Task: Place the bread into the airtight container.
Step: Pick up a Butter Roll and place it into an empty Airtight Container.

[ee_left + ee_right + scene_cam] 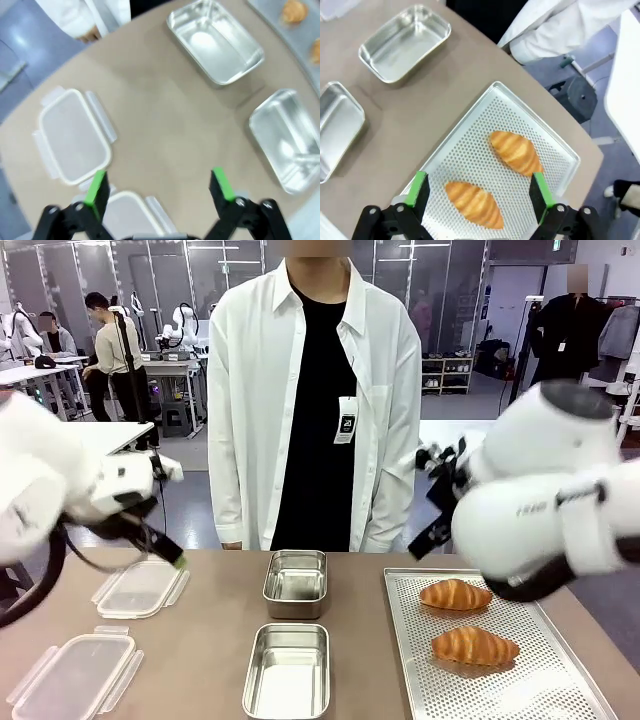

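**Tan table laid out, both grippers raised and open**

Tan table point(215, 640) stretches across to a person point(310, 390) in a white shirt, who stands at the far side. On my right I see the perforated tray point(540, 690), and the bread lies on it. The far croissant point(455, 594) and the near croissant point(475, 646) lie apart from each other, and neither is in a container.

At the centre sit the far steel container point(295, 583) and the near steel container point(287, 672), both uncovered and empty. To my left, the far lid point(141, 587) and the near lid point(73, 672), clear plastic with clips, lie flat on the table.

My left gripper point(159, 175) hangs above bare tabletop between the lids and the steel containers. Its jaws are spread wide and grip nothing. My right gripper point(478, 176) hovers over the tray, its jaws also wide apart and holding nothing. In its wrist view the near croissant lies below, between the two fingers.
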`<state>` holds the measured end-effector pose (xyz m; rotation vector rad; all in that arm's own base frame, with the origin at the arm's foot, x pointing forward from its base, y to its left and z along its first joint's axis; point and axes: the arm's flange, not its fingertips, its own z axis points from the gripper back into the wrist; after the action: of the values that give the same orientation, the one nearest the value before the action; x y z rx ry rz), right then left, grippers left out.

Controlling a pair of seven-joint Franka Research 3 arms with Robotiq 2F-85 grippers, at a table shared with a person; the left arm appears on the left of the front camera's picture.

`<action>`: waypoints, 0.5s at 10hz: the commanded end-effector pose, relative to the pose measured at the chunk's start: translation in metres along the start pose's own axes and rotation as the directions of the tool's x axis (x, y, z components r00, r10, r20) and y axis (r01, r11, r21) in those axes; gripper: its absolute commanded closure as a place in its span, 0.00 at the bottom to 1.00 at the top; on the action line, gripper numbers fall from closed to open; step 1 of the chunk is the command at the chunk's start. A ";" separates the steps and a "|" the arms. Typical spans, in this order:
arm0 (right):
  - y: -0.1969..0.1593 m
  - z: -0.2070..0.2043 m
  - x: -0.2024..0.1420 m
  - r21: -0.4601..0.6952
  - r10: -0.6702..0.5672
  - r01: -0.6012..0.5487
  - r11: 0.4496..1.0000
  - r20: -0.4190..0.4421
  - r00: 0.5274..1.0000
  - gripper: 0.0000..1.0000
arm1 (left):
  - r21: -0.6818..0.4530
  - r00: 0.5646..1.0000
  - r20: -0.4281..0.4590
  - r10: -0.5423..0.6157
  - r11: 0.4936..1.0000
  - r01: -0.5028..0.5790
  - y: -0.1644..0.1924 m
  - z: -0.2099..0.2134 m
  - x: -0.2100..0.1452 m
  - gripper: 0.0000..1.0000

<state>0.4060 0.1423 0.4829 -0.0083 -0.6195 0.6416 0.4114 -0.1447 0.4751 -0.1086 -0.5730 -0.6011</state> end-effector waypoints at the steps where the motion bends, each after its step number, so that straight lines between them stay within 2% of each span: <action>1: -0.031 0.084 0.016 0.083 -0.090 0.092 0.992 -0.031 0.996 0.00 | -0.052 0.999 0.004 0.035 0.998 -0.035 0.035 0.085 0.027 0.00; 3: -0.064 0.182 0.006 0.118 -0.105 0.107 0.987 -0.025 0.994 0.00 | -0.104 0.997 0.027 0.067 0.992 -0.064 0.075 0.179 0.027 0.00; 4: -0.077 0.224 -0.008 0.102 -0.089 0.088 0.991 0.008 0.996 0.00 | -0.136 0.996 0.035 0.084 0.988 -0.079 0.091 0.220 0.020 0.00; 5: -0.091 0.269 -0.027 0.142 -0.091 0.083 0.986 0.051 0.995 0.00 | -0.162 0.996 0.034 0.078 0.984 -0.072 0.106 0.255 0.008 0.00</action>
<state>0.2997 0.0244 0.6957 0.1298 -0.6106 0.5675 0.3515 -0.0079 0.6915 -0.2536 -0.5944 -0.5456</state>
